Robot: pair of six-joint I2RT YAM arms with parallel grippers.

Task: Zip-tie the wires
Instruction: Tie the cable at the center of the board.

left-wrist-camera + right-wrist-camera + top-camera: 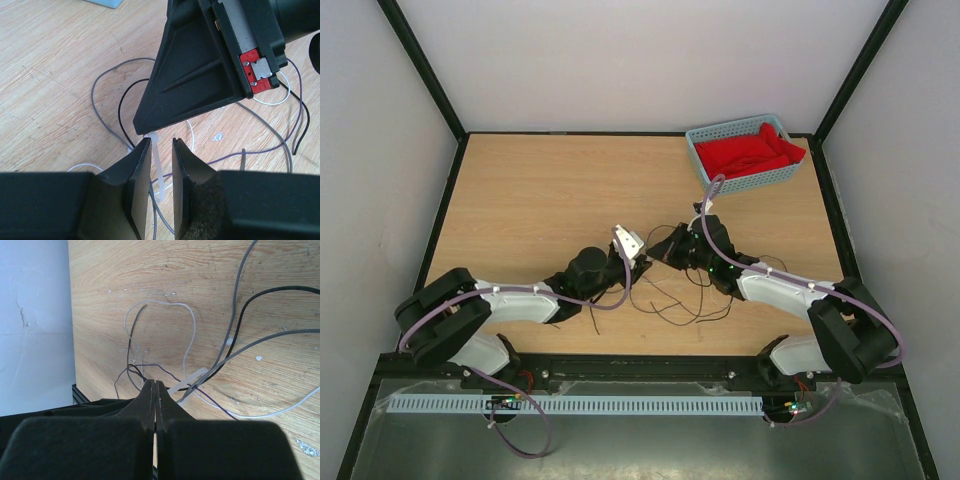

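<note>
The zip tie is a pale strip running down between the fingers of my left gripper. It lies close to the left finger, and the jaws stand apart with a gap on the right side. Its upper end meets the tip of my right gripper, whose jaws are shut; in the right wrist view the zip tie comes out from behind those fingertips and crosses the wires. Thin grey, black, purple and white wires loop on the table below both grippers.
A blue basket with red cloth stands at the table's back right. The wooden table is walled in by white panels. A lilac cable arcs over the left wrist.
</note>
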